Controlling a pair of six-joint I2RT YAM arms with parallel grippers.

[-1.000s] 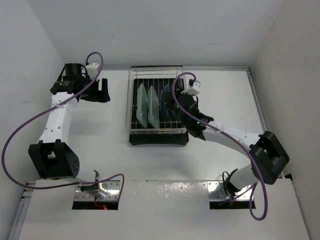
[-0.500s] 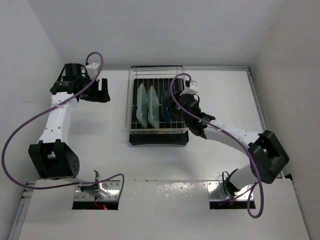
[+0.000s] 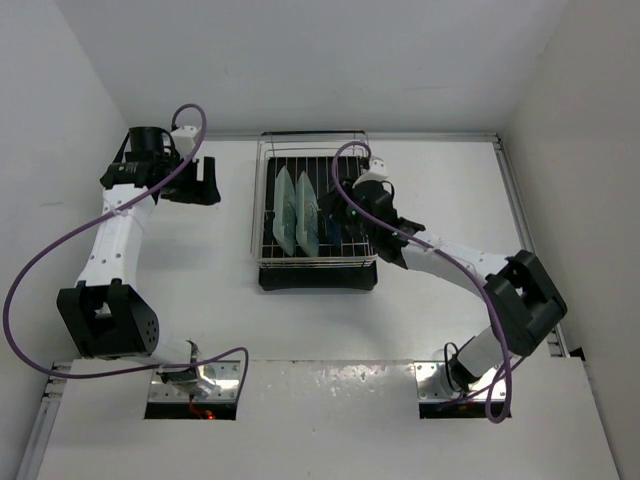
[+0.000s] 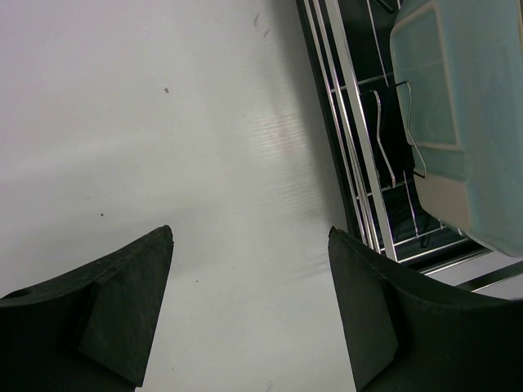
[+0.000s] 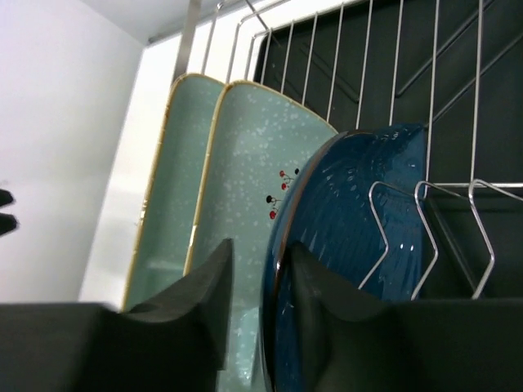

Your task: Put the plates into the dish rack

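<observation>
The chrome wire dish rack (image 3: pixel 262 200) on its black tray holds all three plates on edge: two pale mint-green ones (image 3: pixel 285 210) (image 3: pixel 308 214) and, right of them, the dark blue plate (image 3: pixel 333 205). In the right wrist view the blue plate (image 5: pixel 351 237) stands among the wire dividers (image 5: pixel 433 82) beside a mint plate (image 5: pixel 245 180). My right gripper (image 5: pixel 261 245) straddles the blue plate's rim. Its jaws are slightly parted, with a gap between the left finger and the rim. My left gripper (image 3: pixel 205 182) hovers open over bare table left of the rack, fingers (image 4: pixel 131 302) wide apart.
White walls enclose the table on the left, the back and the right. The rack's left edge (image 4: pixel 351 139) and a mint plate (image 4: pixel 458 90) show at the right of the left wrist view. A purple cable loops over each arm.
My right gripper has moved down into the rack with the blue plate, and its jaws have loosened off the rim. The left arm has not moved.
</observation>
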